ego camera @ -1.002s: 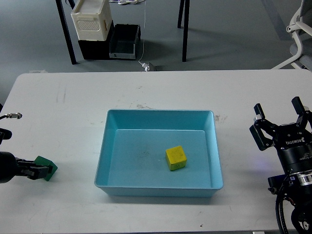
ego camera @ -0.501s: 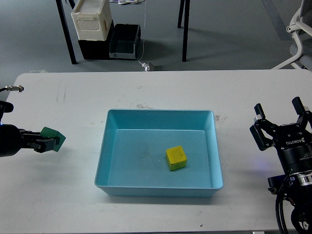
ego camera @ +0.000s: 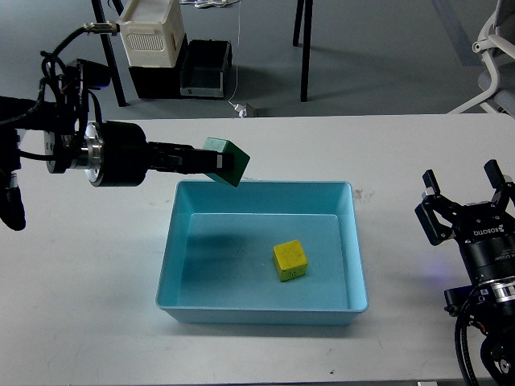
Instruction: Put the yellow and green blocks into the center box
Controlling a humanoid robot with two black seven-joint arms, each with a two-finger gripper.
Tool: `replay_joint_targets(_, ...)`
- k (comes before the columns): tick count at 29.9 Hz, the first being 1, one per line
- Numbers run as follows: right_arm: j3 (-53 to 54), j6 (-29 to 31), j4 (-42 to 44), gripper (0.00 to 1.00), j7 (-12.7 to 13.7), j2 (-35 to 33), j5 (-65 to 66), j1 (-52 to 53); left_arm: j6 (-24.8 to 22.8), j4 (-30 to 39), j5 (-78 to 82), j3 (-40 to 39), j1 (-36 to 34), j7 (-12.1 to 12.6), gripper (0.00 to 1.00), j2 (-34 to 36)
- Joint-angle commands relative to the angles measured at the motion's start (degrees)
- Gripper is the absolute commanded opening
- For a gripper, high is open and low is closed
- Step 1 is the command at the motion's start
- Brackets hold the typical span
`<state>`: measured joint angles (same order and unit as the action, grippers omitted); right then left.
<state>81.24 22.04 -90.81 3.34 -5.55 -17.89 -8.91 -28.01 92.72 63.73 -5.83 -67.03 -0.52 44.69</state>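
Observation:
My left gripper (ego camera: 211, 163) is shut on the green block (ego camera: 226, 161) and holds it in the air over the back left rim of the light blue box (ego camera: 185, 201) at the table's center. The yellow block (ego camera: 290, 260) lies inside the box, right of its middle. My right gripper (ego camera: 465, 193) is open and empty at the right side of the table, well clear of the box.
The white table (ego camera: 105, 314) ends close in front of the box. Behind the table, on the floor, stand a white crate (ego camera: 149, 32), a dark bin (ego camera: 205, 68) and chair legs (ego camera: 304, 48).
My left arm has risen from the table's left edge and swung right with the green block, from low beside the box to above its back left rim. The right arm has not moved.

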Motion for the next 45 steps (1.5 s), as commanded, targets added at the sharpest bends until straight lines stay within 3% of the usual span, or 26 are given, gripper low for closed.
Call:
replay_joint_targets(1,0.06,0.02,1.16,1.00,0.00,0.01,0.58,0.74,0.01,-1.66,0.08,7.39,-4.85,0.17,0.00,-6.88)
replay_joint_targets(6,0.24,0.02,1.25,1.00,0.00,0.01,0.66,0.74,0.01,-5.96,1.13,13.37,-8.37,0.87,0.00,-14.35)
replay_joint_targets(10,0.24,0.02,1.16,1.00,0.00,0.01,0.67,0.74,0.01,-8.52,1.22,18.56,-10.92,4.91,0.01,-18.84)
replay_joint_targets(13,0.41,0.02,1.07,1.00,0.00,-0.08,0.67,0.48,0.01,-8.96,0.96,18.75,-11.10,5.36,0.08,-19.37)
replay_joint_targets(14,0.50,0.02,1.07,1.00,0.00,-0.08,0.67,0.48,0.01,-9.05,0.78,18.66,-11.10,5.36,0.13,-19.46)
replay_joint_targets(16,0.59,0.02,1.07,1.00,0.00,-0.08,0.67,0.56,0.01,-9.14,0.61,18.66,-11.19,4.75,0.40,-19.55)
replay_joint_targets(20,0.50,0.02,1.16,1.00,0.00,0.01,0.67,0.74,0.01,-10.36,0.34,18.48,-11.19,4.21,0.83,-19.55)
replay_joint_targets(23,0.41,0.02,1.16,1.00,0.00,0.01,0.67,0.74,0.01,-10.63,0.17,18.39,-11.19,3.60,0.89,-19.55)
replay_joint_targets(29,0.41,0.10,1.25,1.00,0.00,-0.08,0.67,0.83,0.01,-10.72,-0.62,18.22,-12.24,3.25,0.92,-19.72)
replay_joint_targets(37,-0.11,0.10,1.25,1.00,0.00,-0.08,0.67,0.91,0.01,-11.24,-10.37,16.03,-17.34,-0.09,0.92,-17.45)
replay_joint_targets(45,-0.11,0.10,1.07,1.00,0.00,-0.25,0.67,0.83,0.01,-11.33,-24.25,3.64,-16.38,-0.09,0.92,-10.15)
